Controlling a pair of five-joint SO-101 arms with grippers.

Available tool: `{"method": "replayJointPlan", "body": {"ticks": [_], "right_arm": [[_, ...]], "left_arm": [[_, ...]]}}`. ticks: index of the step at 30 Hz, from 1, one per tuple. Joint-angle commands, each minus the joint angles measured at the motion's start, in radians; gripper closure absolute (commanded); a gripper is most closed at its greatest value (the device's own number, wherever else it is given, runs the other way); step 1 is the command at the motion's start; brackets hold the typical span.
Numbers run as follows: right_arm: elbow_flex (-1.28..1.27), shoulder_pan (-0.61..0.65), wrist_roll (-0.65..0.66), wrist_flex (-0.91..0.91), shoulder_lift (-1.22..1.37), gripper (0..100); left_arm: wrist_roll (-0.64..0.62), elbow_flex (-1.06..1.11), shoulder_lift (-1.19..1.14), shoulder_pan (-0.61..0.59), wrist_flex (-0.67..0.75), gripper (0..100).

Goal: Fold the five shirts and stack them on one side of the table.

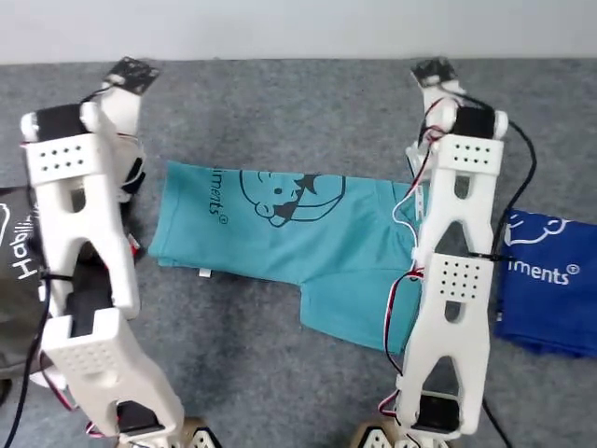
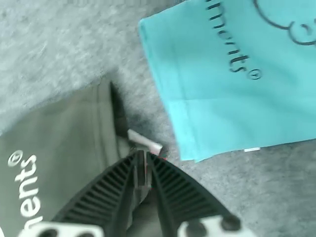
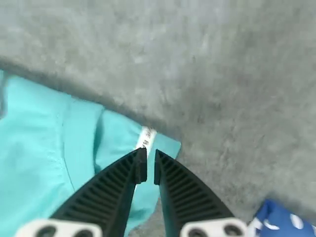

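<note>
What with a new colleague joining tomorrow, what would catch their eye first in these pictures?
A teal shirt with a dark cartoon print lies partly folded in the middle of the grey table, between the left arm and the right arm. A blue shirt lies by the right arm and a dark shirt by the left. The right claw hangs over the teal shirt's edge, near its white label.

The middle shirt [image 1: 280,233] lies between left shirt [image 1: 13,317] and right shirt [image 1: 550,299].
</note>
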State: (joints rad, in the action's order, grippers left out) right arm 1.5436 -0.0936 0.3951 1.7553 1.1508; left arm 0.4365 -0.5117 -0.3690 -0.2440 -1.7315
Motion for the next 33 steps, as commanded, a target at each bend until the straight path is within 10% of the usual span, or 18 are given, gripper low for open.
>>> {"method": "replayJointPlan", "body": {"ticks": [1, 16, 33], "right_arm": [[-0.009, -0.036, 0.005, 0.045, -0.171, 95.8], [-0.873, -0.426, 0.074, 0.039, -0.858, 95.7], [-1.045, -0.905, 0.305, 0.039, -1.012, 95.7]], "left_arm": [[-0.005, -0.041, 0.037, 0.092, -0.023, 98], [0.052, -0.033, -0.028, 0.697, -0.023, 93], [0.043, -0.033, -0.31, 1.066, -0.023, 80]]}}
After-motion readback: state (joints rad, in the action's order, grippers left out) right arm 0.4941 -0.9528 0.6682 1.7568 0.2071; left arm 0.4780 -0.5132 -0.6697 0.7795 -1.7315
